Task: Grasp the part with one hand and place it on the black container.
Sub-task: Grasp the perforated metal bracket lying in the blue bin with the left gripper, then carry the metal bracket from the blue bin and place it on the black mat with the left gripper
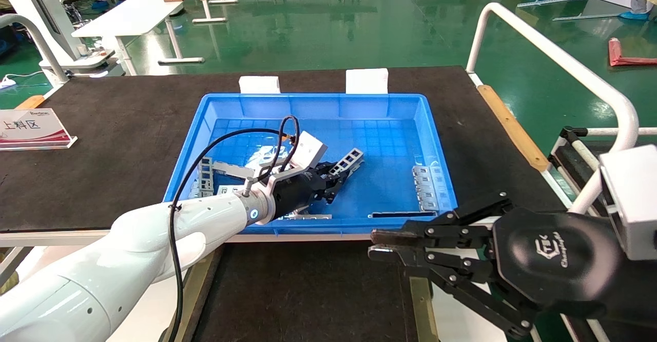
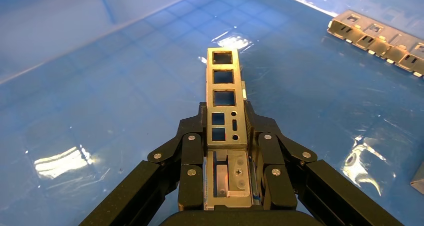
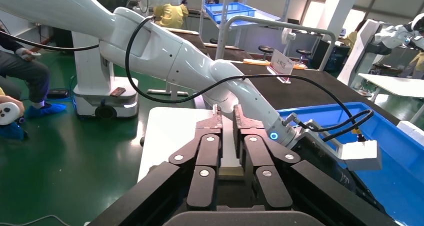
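Observation:
The part point(image 1: 346, 161) is a narrow silver ladder-like bracket with a row of rectangular windows. My left gripper point(image 1: 336, 177) is shut on its near end inside the blue bin point(image 1: 318, 97); its far end sticks out beyond the fingertips, over the bin floor. In the left wrist view the part point(image 2: 223, 94) sits between the black fingers point(image 2: 192, 151) of the left gripper point(image 2: 225, 110). The black container point(image 1: 308, 290), a flat black tray with brass rails, lies in front of the bin. My right gripper point(image 1: 372, 244) is parked at the lower right, its fingers close together and empty point(image 3: 226, 118).
More metal brackets lie in the bin: one at the right wall point(image 1: 426, 188) point(image 2: 380, 36), a flat strip point(image 1: 403, 213) by the front wall, several at the left point(image 1: 205, 175). A sign point(image 1: 31, 129) stands far left. A white rail point(image 1: 564, 59) runs along the right.

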### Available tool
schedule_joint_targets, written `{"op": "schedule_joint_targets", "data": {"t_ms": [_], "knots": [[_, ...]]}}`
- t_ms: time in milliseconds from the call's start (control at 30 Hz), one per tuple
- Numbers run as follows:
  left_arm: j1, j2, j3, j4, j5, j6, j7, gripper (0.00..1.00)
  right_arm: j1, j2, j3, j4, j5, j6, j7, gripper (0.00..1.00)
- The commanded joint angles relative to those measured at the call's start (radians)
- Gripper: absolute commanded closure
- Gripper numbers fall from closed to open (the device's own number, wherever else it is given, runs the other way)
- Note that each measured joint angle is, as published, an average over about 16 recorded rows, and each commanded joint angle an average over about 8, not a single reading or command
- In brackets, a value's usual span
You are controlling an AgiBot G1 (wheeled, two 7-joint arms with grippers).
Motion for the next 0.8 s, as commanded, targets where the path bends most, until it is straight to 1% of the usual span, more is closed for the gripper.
{"op": "schedule_joint_targets", "data": {"t_ms": [33, 200, 333, 433, 600, 800], "knots": [[-0.003, 0.000, 0.003, -0.002, -0.013, 0.003, 0.013, 1.00, 0.000, 0.000, 0.000, 0.000, 0.000, 0.000, 0.000, 1.00], [-0.022, -0.003, -0.004, -0.006, -0.051, 0.046, 0.067, 1.00, 0.000, 0.000, 0.000, 0.000, 0.000, 0.000, 0.000, 1.00], [-0.036, -0.010, -0.012, 0.001, -0.078, 0.110, 0.119, 1.00, 0.000, 0.000, -0.001, 0.000, 0.000, 0.000, 0.000, 1.00], [-0.043, -0.025, -0.023, 0.007, -0.098, 0.189, 0.166, 1.00, 0.000, 0.000, -0.001, 0.000, 0.001, 0.000, 0.000, 1.00], [-0.045, -0.072, -0.046, 0.003, -0.129, 0.359, 0.239, 1.00, 0.000, 0.000, -0.001, 0.000, 0.001, 0.001, -0.001, 1.00], [-0.037, -0.143, -0.054, -0.063, -0.146, 0.517, 0.273, 1.00, 0.000, 0.001, -0.002, 0.000, 0.001, 0.001, -0.001, 1.00]]}}
